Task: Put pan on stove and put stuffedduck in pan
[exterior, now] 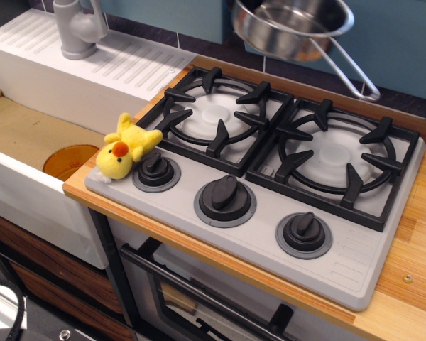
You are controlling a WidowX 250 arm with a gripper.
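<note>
Your small shiny stainless-steel pan (292,27) with its thin wire loop handle hangs in the air above the back edge of the grey two-burner stove (270,185), partly cut off by the top of the frame. The end effector is out of view, so you cannot tell its grip. Both black grates are bare. The fuzzy yellow stuffed duck (124,148) lies at the stove's front-left corner, touching the left knob (156,170), on the grey stove top.

Risk: a weak rim grasp lets the pan swing or drop. A low descent could catch the grate prongs.
</note>
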